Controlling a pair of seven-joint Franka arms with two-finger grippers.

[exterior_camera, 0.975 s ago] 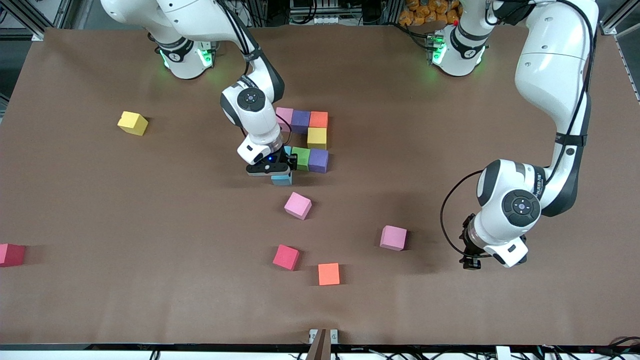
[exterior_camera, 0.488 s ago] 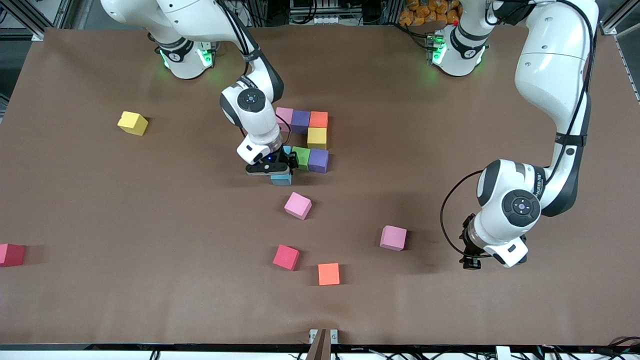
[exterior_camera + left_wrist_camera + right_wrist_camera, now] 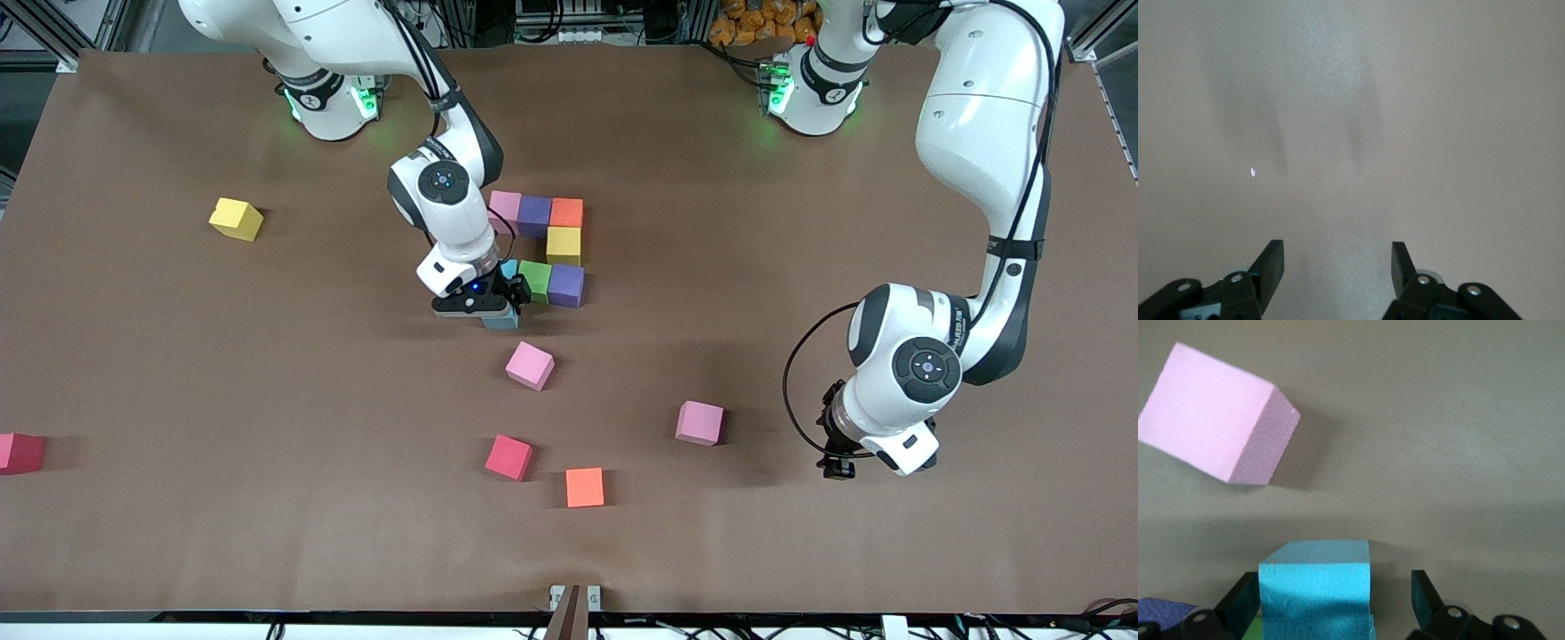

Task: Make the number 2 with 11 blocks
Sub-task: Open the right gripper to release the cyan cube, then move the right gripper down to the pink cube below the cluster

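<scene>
The right pincer (image 3: 503,302) has just let go: a moment ago it was pinched on the blue block (image 3: 500,318), and now its fingers (image 3: 1245,603) stand apart on either side of it, with a gap showing on one side in the right wrist view. That block now sits on the bench (image 3: 800,551), just nearer the front camera than the green block (image 3: 536,281) and set toward the right arm's end of it, where the figure's stroke turns downward. I'd judge the placement done and the arm ready to lift clear. The nearest loose pink block (image 3: 530,365) lies a little nearer the camera than the blue block, a likely next pick. The left pincer (image 3: 836,464) waits over bare bench, partly open and empty.
</scene>
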